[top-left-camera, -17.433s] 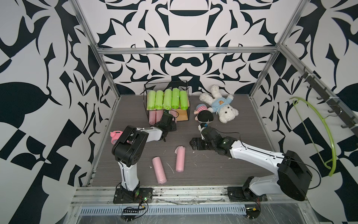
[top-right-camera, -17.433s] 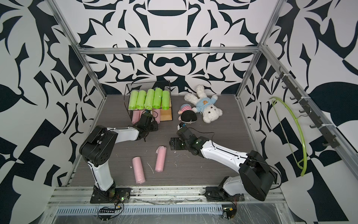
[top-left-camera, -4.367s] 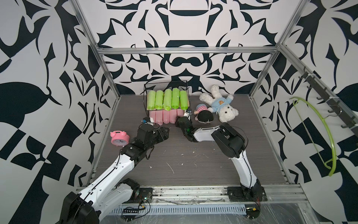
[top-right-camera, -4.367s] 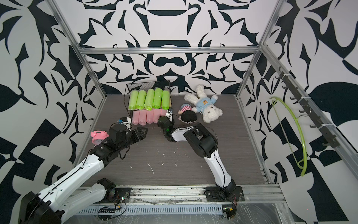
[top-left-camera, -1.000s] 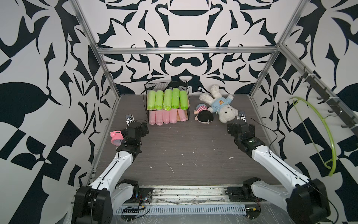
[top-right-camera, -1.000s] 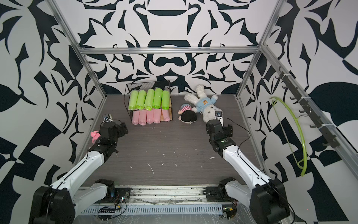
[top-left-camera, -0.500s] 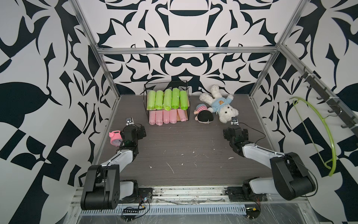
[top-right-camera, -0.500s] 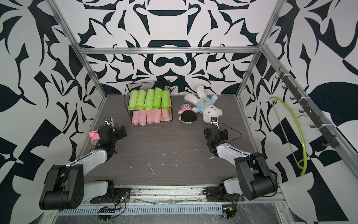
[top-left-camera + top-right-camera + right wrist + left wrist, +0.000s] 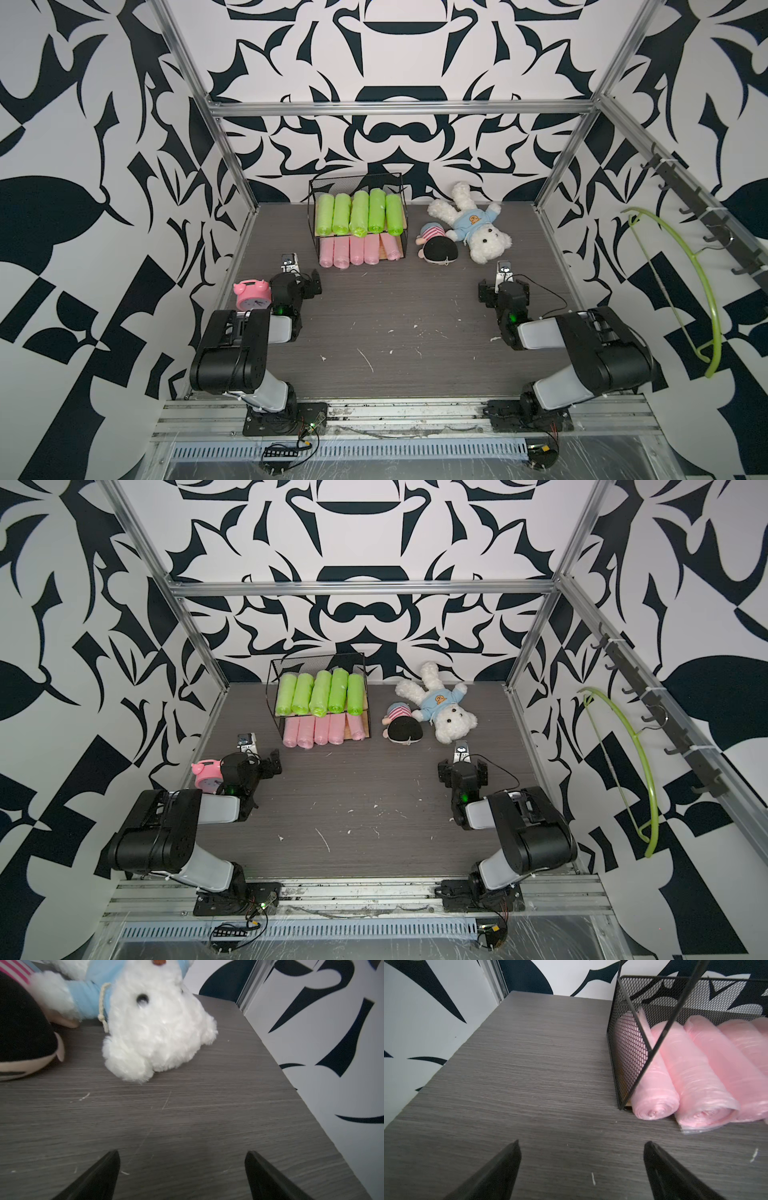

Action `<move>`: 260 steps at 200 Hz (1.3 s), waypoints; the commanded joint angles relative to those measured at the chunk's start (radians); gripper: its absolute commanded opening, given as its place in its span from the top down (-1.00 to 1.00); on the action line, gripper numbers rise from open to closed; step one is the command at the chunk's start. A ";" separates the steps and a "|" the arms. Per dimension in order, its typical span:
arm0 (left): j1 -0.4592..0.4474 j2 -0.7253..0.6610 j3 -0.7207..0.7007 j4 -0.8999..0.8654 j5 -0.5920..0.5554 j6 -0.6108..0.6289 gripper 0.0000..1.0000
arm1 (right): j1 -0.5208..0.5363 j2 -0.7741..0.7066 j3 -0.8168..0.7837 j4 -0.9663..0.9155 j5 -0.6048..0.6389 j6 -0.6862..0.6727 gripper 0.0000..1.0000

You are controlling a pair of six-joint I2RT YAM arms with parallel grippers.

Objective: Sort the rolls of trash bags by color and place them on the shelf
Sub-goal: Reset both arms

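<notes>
Rolls of trash bags [image 9: 358, 214] sorted on the shelf [image 9: 332, 186], both hands empty.
Five green rolls [image 9: 320, 696] lay on the shelf's upper board and five pink rolls [image 9: 356, 251] on its lower one, so the sorting looked finished. No roll lay loose on the gray wood-grain counter [image 9: 395, 316] before the shelf. The left hand [image 9: 581, 1144] and right hand [image 9: 182, 1153] gaped wide, holding nothing, between patterned black-and-white walls [image 9: 395, 62].
</notes>
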 commanded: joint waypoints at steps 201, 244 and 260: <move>0.005 -0.004 0.015 -0.004 0.090 0.034 -1.00 | -0.102 -0.002 0.096 -0.058 -0.257 0.036 -1.00; 0.005 -0.005 0.015 -0.004 0.089 0.033 -1.00 | -0.102 0.000 0.098 -0.059 -0.255 0.036 -1.00; 0.005 -0.004 0.016 -0.004 0.089 0.034 -1.00 | -0.102 0.000 0.098 -0.059 -0.255 0.036 -1.00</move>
